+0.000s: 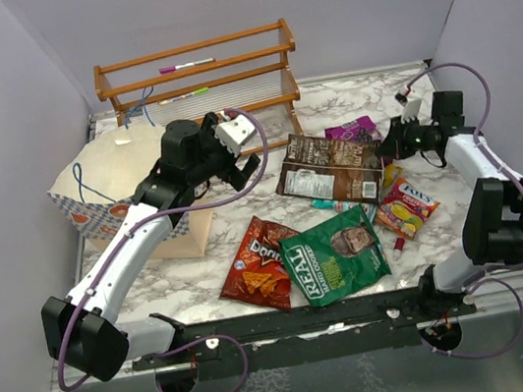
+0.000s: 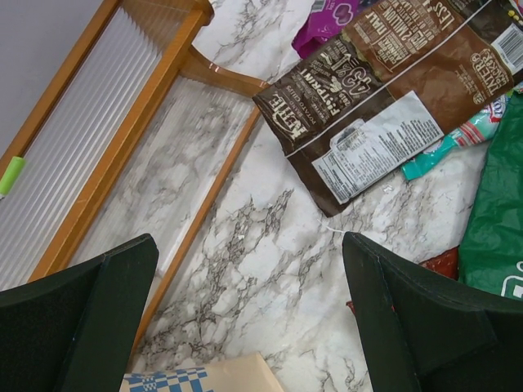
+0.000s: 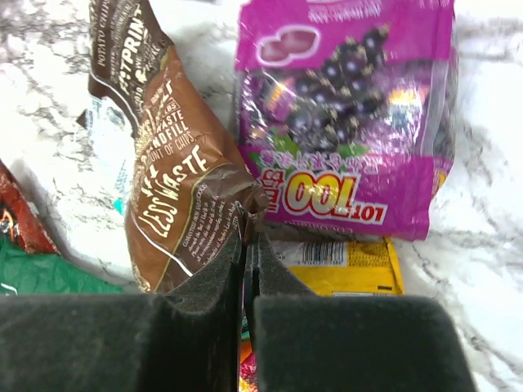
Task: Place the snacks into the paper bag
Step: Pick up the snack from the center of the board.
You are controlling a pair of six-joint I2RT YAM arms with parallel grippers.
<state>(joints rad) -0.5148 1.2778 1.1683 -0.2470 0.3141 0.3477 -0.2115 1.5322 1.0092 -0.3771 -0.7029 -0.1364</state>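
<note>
From the top camera you see the blue-and-white checkered paper bag (image 1: 112,192) at the left side of the marble-pattern table (image 1: 189,272). The left gripper (image 1: 235,155) hangs just beside the bag, in front of the wooden rack (image 1: 197,72). All the snacks that show lie outside the bag. They are the red Doritos packet (image 1: 257,264), the green packet (image 1: 336,256) marked "REAL", the glossy brown chip bag (image 1: 329,167), the magenta candy pack (image 1: 353,130), the red-yellow candy pack (image 1: 407,205), a teal packet and a yellow packet. The right gripper (image 1: 395,143) is low at the right edge of the brown bag.

In the left wrist camera the fingers (image 2: 82,318) are spread wide, with marble and a wooden rail of the rack between them. A checkered corner of the paper bag shows at the bottom edge. On the brown bag you can read "Kettle" and "POTATO CHIPS", upside down.

In the right wrist camera the fingers (image 3: 204,286) are pressed together and seem to pinch a crumpled edge of the brown bag. This bag says "LESS WASTE", and the magenta pack says "LOT 100".

Be careful here. The hold is only on a thin, glossy edge, so the bag may slip out when you lift it. The paper bag is well apart, across the table, and the left arm stands near it. The carried packet or the two arms could therefore meet there, and the light bag could be pushed over.
</note>
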